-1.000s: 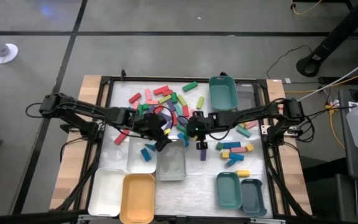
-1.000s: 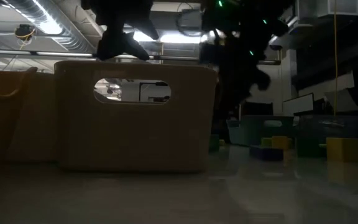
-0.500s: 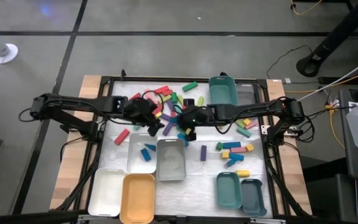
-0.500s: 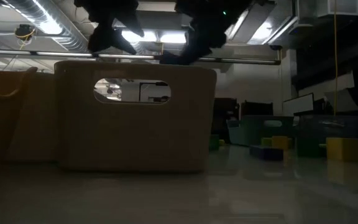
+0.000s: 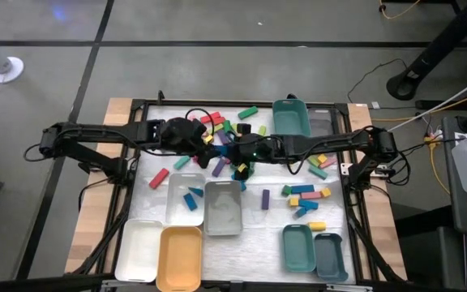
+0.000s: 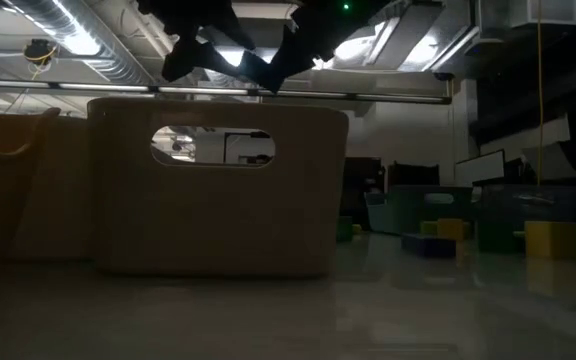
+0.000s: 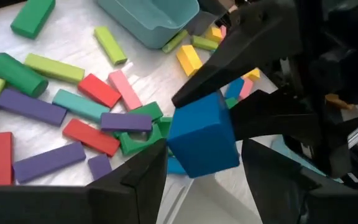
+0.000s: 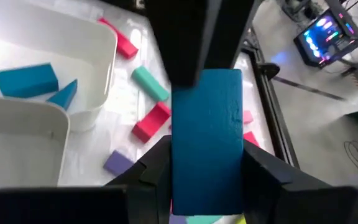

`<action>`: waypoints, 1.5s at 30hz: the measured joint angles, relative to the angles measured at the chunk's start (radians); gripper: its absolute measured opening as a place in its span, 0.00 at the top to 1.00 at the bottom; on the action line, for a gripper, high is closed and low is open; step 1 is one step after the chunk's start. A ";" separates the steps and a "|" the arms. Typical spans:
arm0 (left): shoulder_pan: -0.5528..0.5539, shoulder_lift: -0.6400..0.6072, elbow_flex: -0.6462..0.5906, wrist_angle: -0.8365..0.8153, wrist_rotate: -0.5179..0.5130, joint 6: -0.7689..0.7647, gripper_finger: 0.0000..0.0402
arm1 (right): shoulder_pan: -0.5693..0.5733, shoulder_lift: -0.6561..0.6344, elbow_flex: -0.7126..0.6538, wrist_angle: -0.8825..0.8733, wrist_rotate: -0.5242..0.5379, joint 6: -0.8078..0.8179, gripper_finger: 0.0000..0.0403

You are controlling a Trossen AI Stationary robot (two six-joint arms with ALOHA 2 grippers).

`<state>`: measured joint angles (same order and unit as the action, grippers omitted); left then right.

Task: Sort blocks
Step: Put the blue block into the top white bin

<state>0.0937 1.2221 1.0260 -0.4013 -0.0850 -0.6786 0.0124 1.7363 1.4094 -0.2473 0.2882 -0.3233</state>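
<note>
A blue block (image 7: 204, 134) hangs above the table's middle, with my right gripper (image 8: 207, 155) shut on it; the high view shows that gripper (image 5: 240, 162) beside the block pile (image 5: 217, 126). My left gripper (image 7: 204, 163) is open and faces it from the table's left (image 5: 205, 142). Its fingers stand on either side of the block's free end. A white tray (image 5: 177, 212) below holds two blue blocks (image 8: 27, 81), next to a grey tray (image 5: 223, 209). My right gripper pinches the blue block's two long sides (image 8: 180, 168) between its two fingers. The fingers come from the table's right, slanting down, and lie along the block. The block juts forward past the fingertips, lifted clear of the table. Whether my left gripper touches the block, I cannot tell.
Loose blocks lie at the right (image 5: 306, 195), a purple one (image 5: 264, 199) and a red one (image 5: 159, 178) nearer the middle. White (image 5: 140, 250), orange (image 5: 179, 258), teal (image 5: 297, 247) and grey (image 5: 329, 255) trays line the near edge. A teal tray (image 5: 290, 120) stands at the far edge.
Both grippers have risen and gone toward the far edge. The right one has also moved toward the left and tipped up nearer to level. Their tips now meet above the table's middle.
</note>
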 joint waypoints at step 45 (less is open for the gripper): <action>-0.094 -0.074 0.000 -0.578 0.310 0.031 0.68 | -0.007 -0.113 0.000 -0.459 0.100 0.030 0.41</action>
<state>-0.0007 1.1477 1.0260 -0.9793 0.2248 -0.6472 0.0053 1.6231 1.4094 -0.7060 0.3885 -0.2935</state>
